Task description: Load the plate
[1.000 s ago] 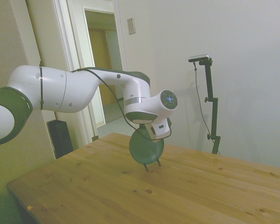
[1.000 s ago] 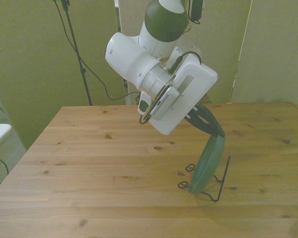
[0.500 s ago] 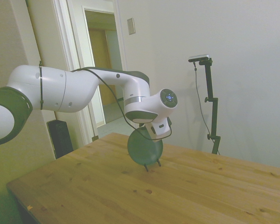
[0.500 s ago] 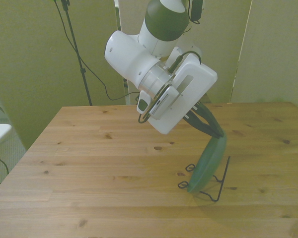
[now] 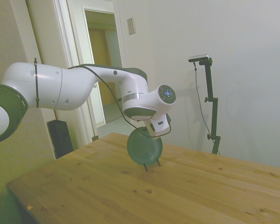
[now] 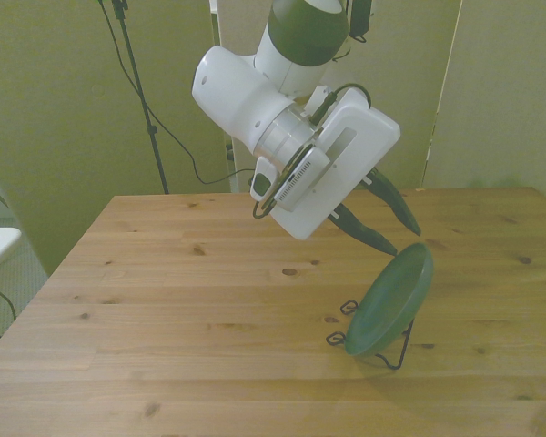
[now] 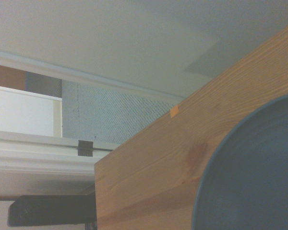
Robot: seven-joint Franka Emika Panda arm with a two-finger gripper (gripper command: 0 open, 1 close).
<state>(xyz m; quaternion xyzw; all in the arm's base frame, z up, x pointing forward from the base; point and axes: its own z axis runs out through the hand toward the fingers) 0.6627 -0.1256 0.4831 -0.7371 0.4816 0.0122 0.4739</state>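
Plate point(image 6: 389, 303) leans tilted in the wire stand point(image 6: 401, 344) on the counter point(image 6: 164, 300); hand point(image 6: 397, 230) just above plate's rim, fingers spread, gripping nothing.

Dark green plate point(image 6: 389, 301), black wire stand point(image 6: 402, 341)

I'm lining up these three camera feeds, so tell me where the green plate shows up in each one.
Side view: the plate is at the picture's middle, propped on the wire stand on the table.
Front view: the plate is right of centre, tilted on the stand, below the open tool.
Wrist view: the plate fills one corner.
Shared landmark: the wooden table.
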